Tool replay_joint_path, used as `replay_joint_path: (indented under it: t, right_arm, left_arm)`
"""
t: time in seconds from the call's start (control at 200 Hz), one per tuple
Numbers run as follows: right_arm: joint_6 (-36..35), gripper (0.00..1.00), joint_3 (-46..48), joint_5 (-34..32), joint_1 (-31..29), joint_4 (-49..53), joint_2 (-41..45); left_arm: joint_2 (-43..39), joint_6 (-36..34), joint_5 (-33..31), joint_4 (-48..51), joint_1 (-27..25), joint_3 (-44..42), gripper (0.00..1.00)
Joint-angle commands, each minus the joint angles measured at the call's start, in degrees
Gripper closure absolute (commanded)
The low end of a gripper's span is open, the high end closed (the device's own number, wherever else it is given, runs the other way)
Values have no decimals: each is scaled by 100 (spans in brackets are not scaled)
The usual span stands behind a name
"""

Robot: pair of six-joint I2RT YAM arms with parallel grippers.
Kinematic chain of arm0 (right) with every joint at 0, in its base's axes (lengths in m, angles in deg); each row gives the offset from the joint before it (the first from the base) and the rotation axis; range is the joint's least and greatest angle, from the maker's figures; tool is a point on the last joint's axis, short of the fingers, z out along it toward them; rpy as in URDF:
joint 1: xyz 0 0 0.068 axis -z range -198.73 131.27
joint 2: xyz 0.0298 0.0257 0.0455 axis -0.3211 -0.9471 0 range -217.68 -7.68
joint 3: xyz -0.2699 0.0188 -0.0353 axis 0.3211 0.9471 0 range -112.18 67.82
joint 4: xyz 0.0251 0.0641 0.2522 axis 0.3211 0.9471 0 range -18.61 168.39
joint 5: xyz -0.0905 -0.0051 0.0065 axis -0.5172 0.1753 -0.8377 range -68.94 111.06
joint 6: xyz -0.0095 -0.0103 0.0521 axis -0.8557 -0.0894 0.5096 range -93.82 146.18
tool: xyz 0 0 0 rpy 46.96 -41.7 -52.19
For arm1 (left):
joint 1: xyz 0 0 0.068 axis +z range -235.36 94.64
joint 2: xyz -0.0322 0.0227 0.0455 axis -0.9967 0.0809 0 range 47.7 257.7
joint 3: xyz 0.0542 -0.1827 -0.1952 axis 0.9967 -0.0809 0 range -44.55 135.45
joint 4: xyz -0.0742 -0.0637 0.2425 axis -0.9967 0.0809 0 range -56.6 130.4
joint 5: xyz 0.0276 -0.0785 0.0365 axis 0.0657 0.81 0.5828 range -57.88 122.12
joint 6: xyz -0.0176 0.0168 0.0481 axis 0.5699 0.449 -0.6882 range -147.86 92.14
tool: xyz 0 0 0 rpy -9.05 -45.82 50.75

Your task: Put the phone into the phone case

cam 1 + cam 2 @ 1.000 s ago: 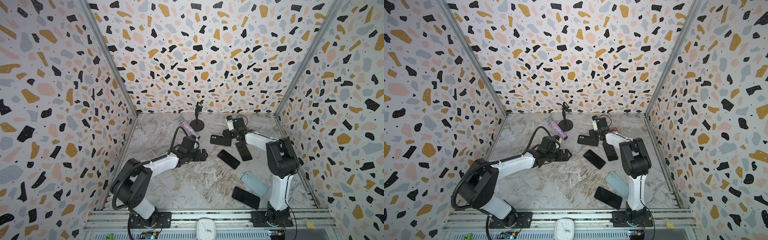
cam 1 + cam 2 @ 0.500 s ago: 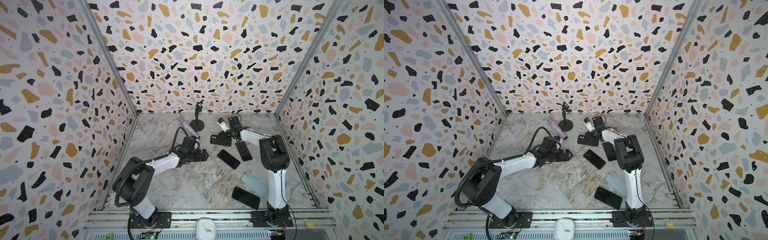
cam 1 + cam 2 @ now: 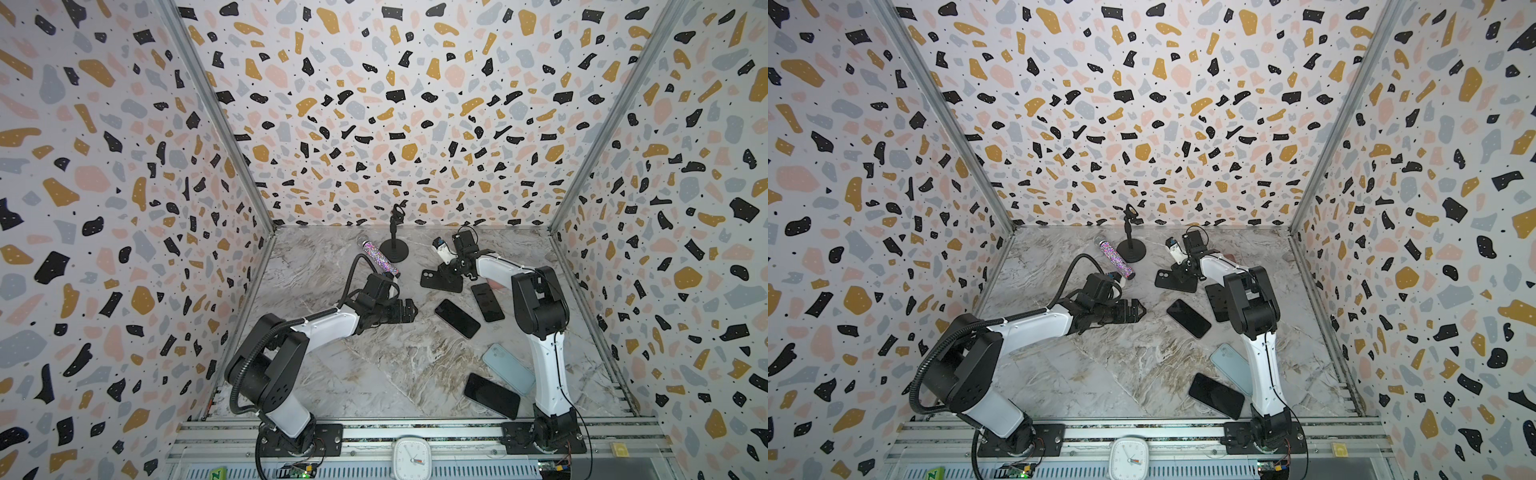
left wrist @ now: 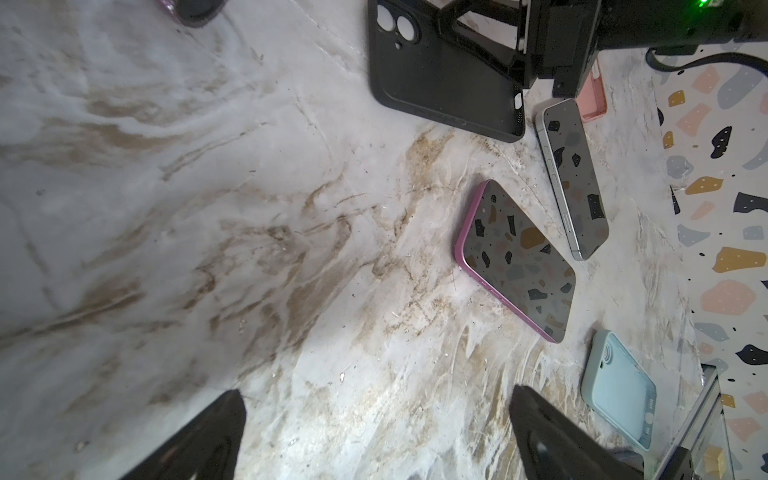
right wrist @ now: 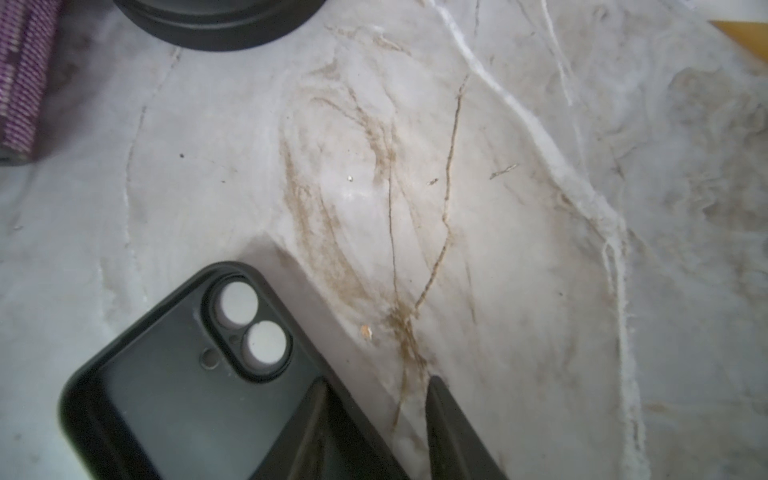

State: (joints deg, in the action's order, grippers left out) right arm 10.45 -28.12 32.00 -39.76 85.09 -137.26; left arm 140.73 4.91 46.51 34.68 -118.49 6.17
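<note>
The black phone case [image 3: 436,280] [image 5: 174,399] lies hollow side up at the back middle of the table. My right gripper [image 3: 451,272] [image 5: 377,379] straddles its long rim: one finger [image 5: 307,419] is inside the case and the other rests on the table outside, with a gap showing. A phone with a pink edge [image 3: 457,318] [image 4: 517,259] and a grey phone [image 3: 487,302] [image 4: 571,178] lie screen up just in front of the case. My left gripper [image 3: 409,311] [image 4: 375,390] hovers open and empty over the mid table, left of these phones.
A light blue case [image 3: 508,368] and a black phone [image 3: 491,395] lie near the right arm's base. A pink case [image 4: 592,95] peeks out behind the right arm. A black stand [image 3: 393,249] and a glittery cylinder [image 3: 376,257] are at the back. Walls enclose three sides.
My right gripper has swung left and down onto the black case's rim, and its jaws have narrowed. The left arm has stayed put.
</note>
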Motion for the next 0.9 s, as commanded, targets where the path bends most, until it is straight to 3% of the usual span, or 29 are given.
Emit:
replay_joint_path:
  t: [0.0, 0.19, 0.896]
  right_arm:
    - [-27, 67, -134, -76, -75, 276, -15]
    - [46, 77, -121, -369, -128, 283, -13]
    - [1079, 98, -767, -836, -208, 951, -2]
  left_arm:
    - [36, 80, 123, -86, -19, 30, 0]
    - [-1, 123, 160, -128, -20, 8, 0]
    - [-82, 238, 250, -262, -19, -97, 0]
